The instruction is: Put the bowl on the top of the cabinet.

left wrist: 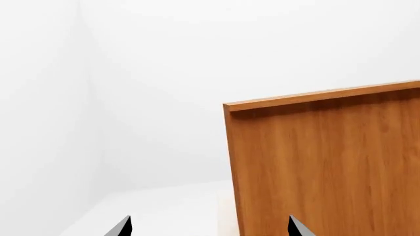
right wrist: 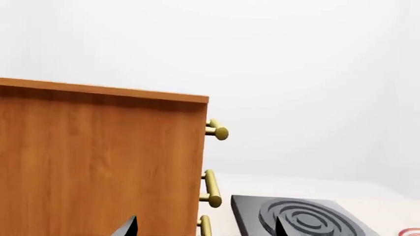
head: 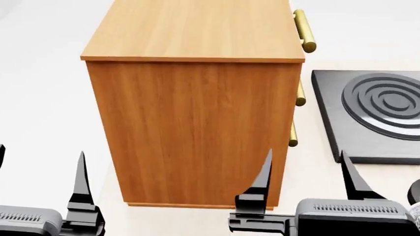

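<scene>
The cabinet (head: pixel 196 108) fills the frame centre, its top bare. Left gripper (head: pixel 39 172) and right gripper (head: pixel 305 172) at the bottom edge, fingers spread wide, holding nothing. Black hob plate (head: pixel 374 115) at right.

pale tabletop (head: pixel 308 187) bears cabinet (head: pixel 196 128), black hob (head: pixel 374 113).

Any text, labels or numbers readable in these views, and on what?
None. The cabinet shows plain wood grain, its brass handles are unmarked, and the black burner plate carries only raised rings. No writing shows on either gripper body.
</scene>
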Controlling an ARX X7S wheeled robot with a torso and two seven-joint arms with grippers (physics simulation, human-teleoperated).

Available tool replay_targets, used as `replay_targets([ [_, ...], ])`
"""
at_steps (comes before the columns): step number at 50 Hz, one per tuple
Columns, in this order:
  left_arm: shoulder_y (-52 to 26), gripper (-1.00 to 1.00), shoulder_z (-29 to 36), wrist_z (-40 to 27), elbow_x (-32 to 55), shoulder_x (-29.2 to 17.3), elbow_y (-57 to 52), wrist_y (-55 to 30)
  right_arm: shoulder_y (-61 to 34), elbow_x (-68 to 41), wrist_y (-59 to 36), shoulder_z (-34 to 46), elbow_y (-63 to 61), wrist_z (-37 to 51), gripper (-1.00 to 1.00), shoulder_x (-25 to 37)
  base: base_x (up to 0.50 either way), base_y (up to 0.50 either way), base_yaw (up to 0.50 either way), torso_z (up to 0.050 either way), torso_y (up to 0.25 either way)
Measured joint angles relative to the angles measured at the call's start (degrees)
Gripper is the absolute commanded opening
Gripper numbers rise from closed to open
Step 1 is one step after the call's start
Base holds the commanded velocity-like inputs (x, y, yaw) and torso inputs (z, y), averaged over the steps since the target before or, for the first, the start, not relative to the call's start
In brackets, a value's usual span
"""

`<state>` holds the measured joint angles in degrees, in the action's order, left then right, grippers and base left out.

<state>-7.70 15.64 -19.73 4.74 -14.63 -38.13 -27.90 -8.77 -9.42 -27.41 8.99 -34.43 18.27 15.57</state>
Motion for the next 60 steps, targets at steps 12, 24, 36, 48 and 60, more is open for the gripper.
replay_targets([
  [12,0.03,1.0,0.05,-0.31,0.28,-0.29,0.18,0.21,-0.29,1.91,-3.26,-0.08,-0.77,2.97,1.0,-0.12,0.0,0.0,0.0,0.0,0.0],
  [24,0.19,1.0,-0.36,-0.48,0.87,-0.71,0.39,0.63,-1.07,-0.36,-18.2,-3.94,-8.79,2.8,1.0,3.76,0.0,0.0,0.0,0.0,0.0],
  [36,-0.01,1.0,-0.44,-0.67,1.27,-1.02,0.6,0.61,-3.51,-2.96,-35.36,-5.75,-17.55,1.67,1.0,9.29,0.0,0.0,0.0,0.0,0.0],
  [48,-0.08,1.0,-0.47,-0.95,1.59,-1.28,0.57,0.63,-2.92,-8.25,-45.23,-6.35,-23.0,5.06,1.0,16.55,0.0,0.0,0.0,0.0,0.0],
  [60,-0.36,1.0,-0.14,-1.32,1.57,-1.5,0.31,0.26,0.78,-27.11,-46.31,-10.82,-24.46,18.53,1.0,27.19,0.0,0.0,0.0,0.0,0.0],
])
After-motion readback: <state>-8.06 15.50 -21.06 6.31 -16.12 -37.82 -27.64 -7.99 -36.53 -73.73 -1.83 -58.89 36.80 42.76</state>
